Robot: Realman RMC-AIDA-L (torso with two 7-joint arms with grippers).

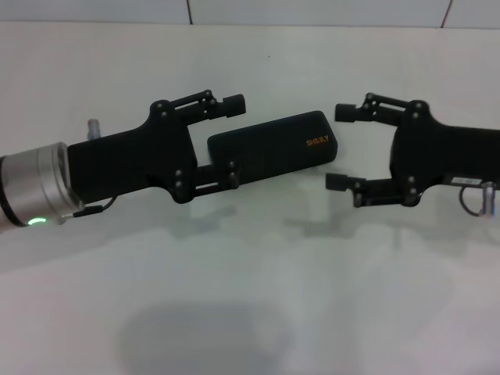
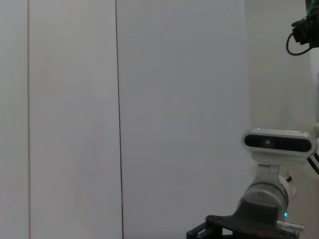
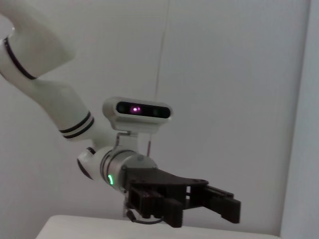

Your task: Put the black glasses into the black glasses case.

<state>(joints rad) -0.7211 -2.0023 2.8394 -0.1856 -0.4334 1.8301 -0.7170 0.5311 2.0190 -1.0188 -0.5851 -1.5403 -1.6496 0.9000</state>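
The black glasses case [image 1: 277,147] lies shut on the white table, orange lettering toward its right end. My left gripper [image 1: 234,139] hovers open over the case's left end, one finger beyond its far edge and one over its near edge. In the right wrist view the left gripper [image 3: 202,205] hangs above the table with nothing between its fingers. My right gripper [image 1: 338,147] is open just off the case's right end, facing it. The black glasses are out of view.
The white table [image 1: 250,297] is bare in front of the arms. A tiled wall [image 1: 312,12] runs along the far edge. The left wrist view shows the right arm's wrist camera [image 2: 277,142] against the wall.
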